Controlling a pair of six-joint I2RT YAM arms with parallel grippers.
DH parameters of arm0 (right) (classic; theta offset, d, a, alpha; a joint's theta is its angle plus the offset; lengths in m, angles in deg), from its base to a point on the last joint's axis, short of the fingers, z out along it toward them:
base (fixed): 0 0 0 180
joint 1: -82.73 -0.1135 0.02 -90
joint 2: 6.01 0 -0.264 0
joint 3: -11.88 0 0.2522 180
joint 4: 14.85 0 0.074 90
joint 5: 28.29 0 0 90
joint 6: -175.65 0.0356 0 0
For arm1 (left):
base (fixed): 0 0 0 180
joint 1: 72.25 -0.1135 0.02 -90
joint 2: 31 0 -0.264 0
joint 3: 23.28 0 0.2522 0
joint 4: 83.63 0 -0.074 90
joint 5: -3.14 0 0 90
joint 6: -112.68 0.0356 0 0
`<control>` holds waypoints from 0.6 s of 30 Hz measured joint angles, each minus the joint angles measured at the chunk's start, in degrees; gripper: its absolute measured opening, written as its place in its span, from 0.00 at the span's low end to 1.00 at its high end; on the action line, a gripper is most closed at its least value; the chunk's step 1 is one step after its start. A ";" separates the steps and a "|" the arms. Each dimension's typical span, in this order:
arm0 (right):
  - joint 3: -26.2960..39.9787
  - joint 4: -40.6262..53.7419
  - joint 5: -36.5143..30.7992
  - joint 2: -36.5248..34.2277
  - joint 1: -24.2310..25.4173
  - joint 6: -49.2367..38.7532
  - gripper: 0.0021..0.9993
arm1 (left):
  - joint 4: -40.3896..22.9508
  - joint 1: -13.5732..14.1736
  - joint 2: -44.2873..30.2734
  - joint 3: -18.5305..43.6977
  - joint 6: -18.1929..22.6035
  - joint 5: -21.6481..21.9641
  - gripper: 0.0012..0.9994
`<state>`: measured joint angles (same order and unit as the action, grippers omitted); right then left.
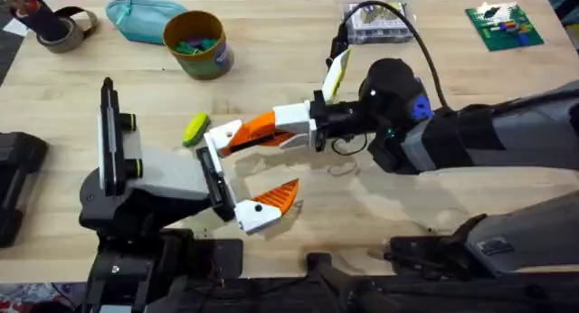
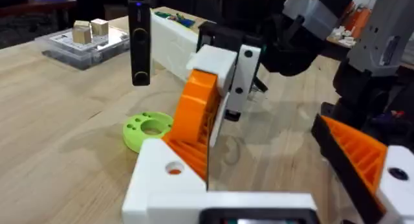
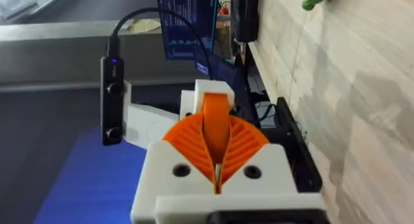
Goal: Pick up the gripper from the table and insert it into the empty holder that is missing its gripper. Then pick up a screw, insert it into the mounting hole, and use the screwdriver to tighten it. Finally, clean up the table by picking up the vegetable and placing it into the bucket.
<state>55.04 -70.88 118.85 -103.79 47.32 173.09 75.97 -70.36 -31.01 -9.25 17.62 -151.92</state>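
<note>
Right gripper (image 1: 282,130) clamping small orange ribbed finger (image 1: 256,126), presenting it to upper white holder (image 1: 220,135) of left gripper so the wedge can seat. Lower holder (image 1: 261,213) already carrying its orange pad. Left gripper: open. Yellow-green vegetable (image 1: 195,128) lying just beside holder; mustard bucket (image 1: 196,43) waiting far side, near teal pouch (image 1: 140,16).

Mustard-yellow bucket (image 1: 197,43), yellow-green vegetable (image 1: 194,129), orange ribbed gripper (image 1: 261,128), teal pouch (image 1: 140,17).
</note>
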 joint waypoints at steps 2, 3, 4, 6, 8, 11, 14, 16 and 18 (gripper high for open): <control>0.15 0.32 0.52 0.00 0.11 0.33 0.01 | -0.02 0.00 0.02 0.00 -0.02 -0.17 0.99; 0.19 0.44 0.78 -0.02 0.16 0.44 0.01 | -0.04 0.00 0.02 0.00 -0.05 -0.26 0.99; 0.23 0.46 0.91 0.00 0.23 0.52 0.01 | -0.03 0.00 0.02 0.00 -0.09 -0.33 0.99; 0.25 0.52 1.04 -0.02 0.25 0.65 0.01 | -0.04 0.00 0.02 0.00 -0.13 -0.39 0.99; 0.25 0.53 1.06 0.00 0.25 0.65 0.01 | -0.07 0.00 0.02 0.00 -0.13 -0.43 0.99; 0.25 0.55 1.06 0.00 0.25 0.65 0.01 | -0.07 0.00 0.00 0.00 -0.13 -0.45 0.99; 0.25 0.57 1.06 0.00 0.25 0.65 0.01 | -0.07 0.00 0.02 0.00 -0.15 -0.45 0.99; 0.25 0.57 1.06 0.00 0.25 0.65 0.01 | -0.07 0.00 0.02 0.00 -0.13 -0.45 0.99; 0.25 0.57 1.06 0.00 0.25 0.65 0.01 | -0.07 0.00 0.02 0.00 -0.15 -0.45 0.99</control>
<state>55.29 -70.32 119.91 -103.79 47.57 173.74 75.91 -70.36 -30.99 -9.25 17.47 -152.37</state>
